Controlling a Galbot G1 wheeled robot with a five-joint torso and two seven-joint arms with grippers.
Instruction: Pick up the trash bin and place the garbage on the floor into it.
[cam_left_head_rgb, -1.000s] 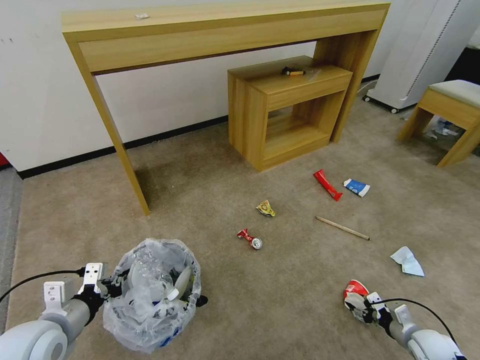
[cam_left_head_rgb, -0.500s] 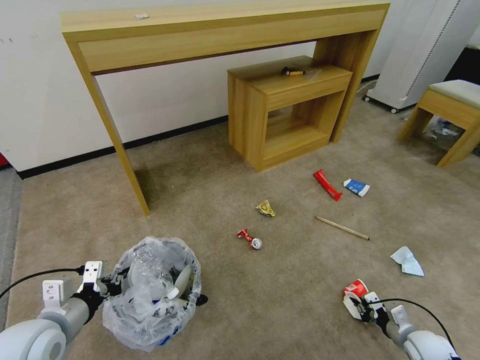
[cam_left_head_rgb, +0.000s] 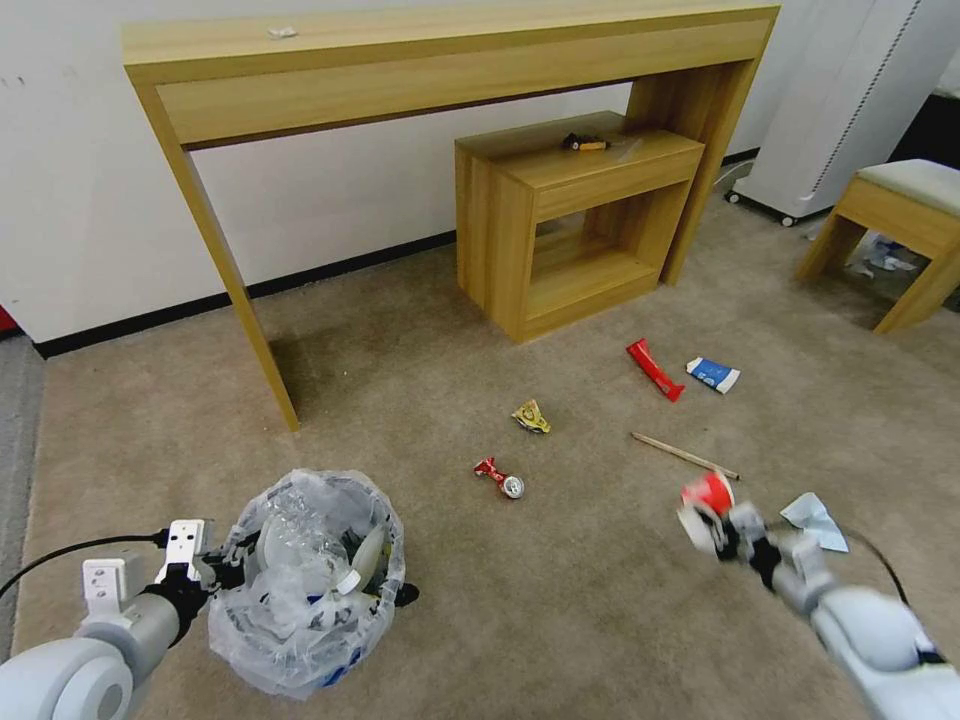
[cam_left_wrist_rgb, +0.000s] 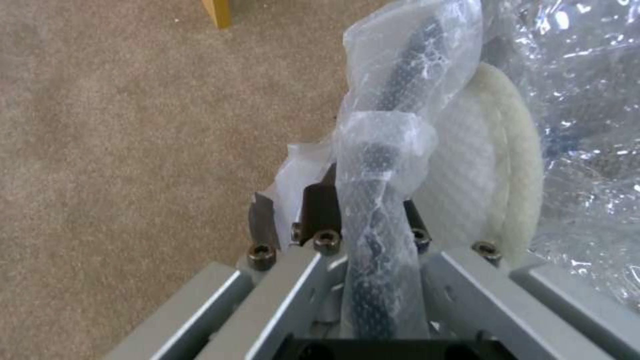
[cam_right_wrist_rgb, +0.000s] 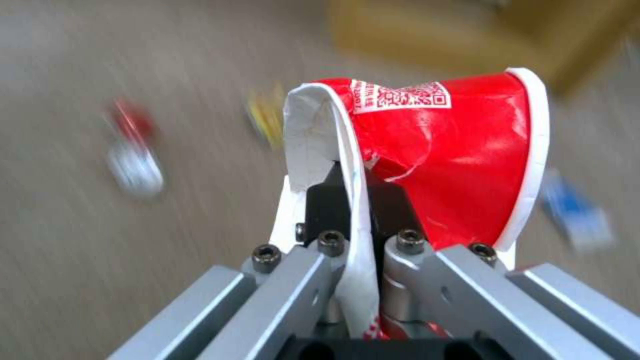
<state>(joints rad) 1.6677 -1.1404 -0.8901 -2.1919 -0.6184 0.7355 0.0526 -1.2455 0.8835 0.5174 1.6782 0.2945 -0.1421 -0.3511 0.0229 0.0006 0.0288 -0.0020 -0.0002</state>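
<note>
The trash bin (cam_left_head_rgb: 300, 585), black with a crinkly bag liner, stands on the floor (cam_left_head_rgb: 420, 400) at the near left. My left gripper (cam_left_head_rgb: 225, 572) is shut on its rim (cam_left_wrist_rgb: 373, 150), and a white slipper (cam_left_wrist_rgb: 490, 165) lies inside. My right gripper (cam_left_head_rgb: 722, 530) hangs above the carpet at the near right, shut on the wall of a red-white cup (cam_left_head_rgb: 705, 498) (cam_right_wrist_rgb: 460, 150). On the floor lie a crushed red can (cam_left_head_rgb: 498, 477), a yellow wrapper (cam_left_head_rgb: 531, 416), a red wrapper (cam_left_head_rgb: 655, 369), a blue-white cup (cam_left_head_rgb: 713, 375), a wooden stick (cam_left_head_rgb: 685, 455) and a light-blue mask (cam_left_head_rgb: 815, 522).
A long wooden console table (cam_left_head_rgb: 450, 60) stands against the wall, with a small wooden side table (cam_left_head_rgb: 570, 220) under its right end. A stool (cam_left_head_rgb: 905, 215) and a white appliance (cam_left_head_rgb: 850, 100) are at the far right. Grey carpet (cam_left_head_rgb: 15, 420) borders the left edge.
My right gripper has lifted the red-white cup up off the carpet, and it now moves fast. The left gripper and the bin have barely shifted.
</note>
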